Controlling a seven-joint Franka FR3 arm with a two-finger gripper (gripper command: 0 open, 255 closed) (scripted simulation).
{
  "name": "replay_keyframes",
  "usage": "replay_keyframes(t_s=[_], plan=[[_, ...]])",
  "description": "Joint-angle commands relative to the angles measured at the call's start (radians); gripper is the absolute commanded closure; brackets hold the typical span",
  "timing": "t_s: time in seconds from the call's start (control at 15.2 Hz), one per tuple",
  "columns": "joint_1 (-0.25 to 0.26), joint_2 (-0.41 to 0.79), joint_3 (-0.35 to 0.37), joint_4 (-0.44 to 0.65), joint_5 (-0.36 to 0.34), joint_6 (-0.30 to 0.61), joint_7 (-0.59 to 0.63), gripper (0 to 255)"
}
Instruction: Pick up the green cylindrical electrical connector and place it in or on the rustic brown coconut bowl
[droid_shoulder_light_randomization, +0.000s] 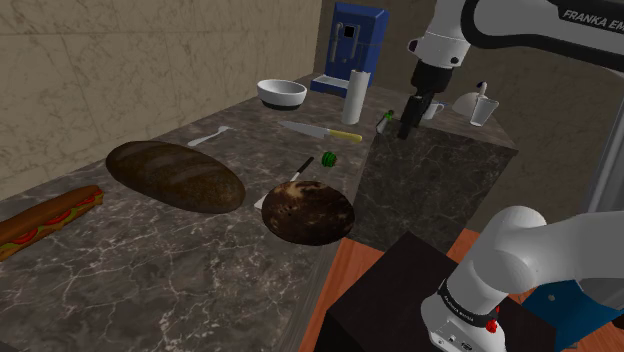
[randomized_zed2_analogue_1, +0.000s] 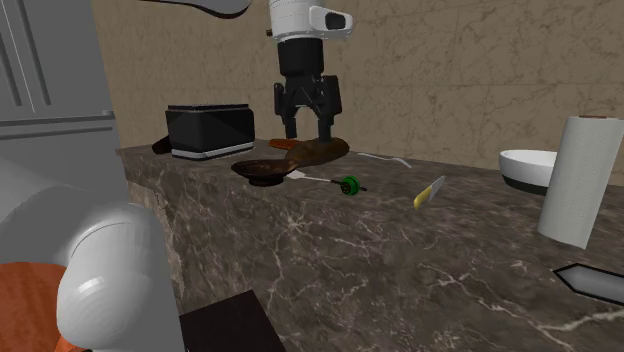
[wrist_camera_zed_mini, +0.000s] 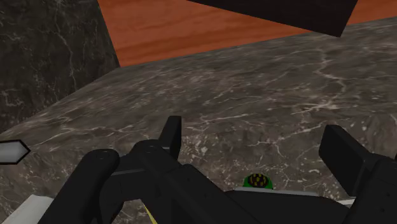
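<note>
Shoulder view, from its left: a sandwich (droid_shoulder_light_randomization: 45, 222) and a dark loaf (droid_shoulder_light_randomization: 175, 176) lie on the marble counter (droid_shoulder_light_randomization: 150, 265). Next comes the brown coconut bowl (droid_shoulder_light_randomization: 308, 212), near the counter's front edge with its open side up, so it can take a drop from above. Just beyond it the green connector (droid_shoulder_light_randomization: 328, 158) rests on bare stone, near the bowl but not touching it, with a yellow-handled knife (droid_shoulder_light_randomization: 322, 131) behind. Further right the gripper (droid_shoulder_light_randomization: 406, 130) hangs above the counter, fingers pointing down and spread wide with nothing between them, a pose suited to descending on a small part. It looks like the approach step: the hand would need to shift over the connector and lower.
</note>
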Motion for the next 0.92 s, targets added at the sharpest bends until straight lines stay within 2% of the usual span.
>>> replay_keyframes(t_s=[0.0, 0.4, 0.86], plan=[[0.000, 0.000, 0.000, 0.000, 0.000, 0.000, 0.000, 0], [0.038, 0.157, 0.009, -0.006, 0.021, 0.186, -0.052, 0], [0.081, 0.369, 0.028, 0.045, 0.044, 0.374, -0.115, 0]])
